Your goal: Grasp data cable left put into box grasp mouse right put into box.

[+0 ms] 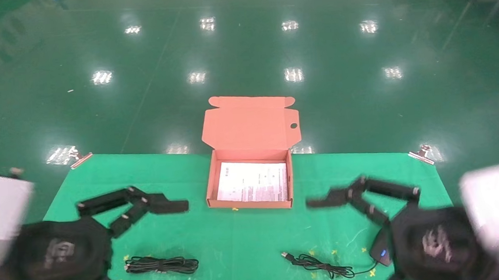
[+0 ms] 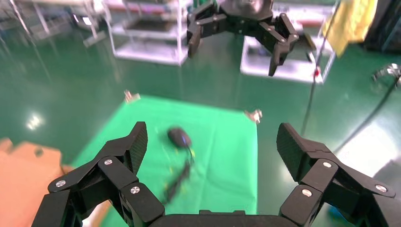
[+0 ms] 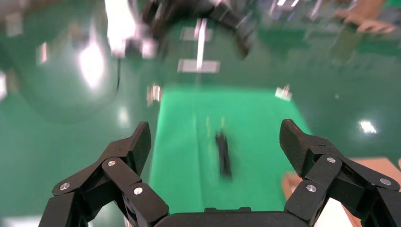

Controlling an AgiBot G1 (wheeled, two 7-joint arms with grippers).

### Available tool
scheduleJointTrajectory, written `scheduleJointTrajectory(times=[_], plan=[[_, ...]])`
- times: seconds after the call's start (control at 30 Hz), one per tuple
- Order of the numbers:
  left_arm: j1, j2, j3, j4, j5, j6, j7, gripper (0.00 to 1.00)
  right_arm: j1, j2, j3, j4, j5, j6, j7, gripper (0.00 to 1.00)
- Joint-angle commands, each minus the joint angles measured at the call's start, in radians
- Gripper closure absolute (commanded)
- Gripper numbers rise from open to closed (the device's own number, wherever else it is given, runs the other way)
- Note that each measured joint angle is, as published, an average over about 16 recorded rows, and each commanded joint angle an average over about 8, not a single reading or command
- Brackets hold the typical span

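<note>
On the green desk [image 1: 204,248], the open box [image 1: 253,188] sits centre-back. The data cable [image 1: 161,265] lies near the left claw [image 1: 160,251]; the mouse [image 1: 381,250] sits partly hidden under the right claw [image 1: 349,243]. Both claws hover wide open, empty.

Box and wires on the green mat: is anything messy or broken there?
Nothing looks broken or spilled. The box sits open with its lid up and a white sheet flat inside. The data cable is a neat bundle; the mouse cord trails loosely. The left pincer and right pincer are open above the mat.
</note>
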Motion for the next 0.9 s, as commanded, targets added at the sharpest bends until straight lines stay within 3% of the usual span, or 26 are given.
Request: scheduleJointTrajectory(times=[0.03,0.53,0.9], plan=[[-0.028,0.005,0.021,0.001,0.040,0.011,-0.011,0.00,0.027,0.009,-0.017,0.016,-0.062,-0.017,-0.019,0.00],[-0.311,0.132,0.327,0.012,0.484,0.034,-0.071,0.00,0.354,-0.070,-0.411,0.033,-0.507,-0.026,-0.400,0.00],[-0.352,0.223,0.474,0.029,0.790,-0.033,-0.050,0.00,0.355,-0.130,-0.539,0.030,-0.736,0.079,-0.433,0.00]])
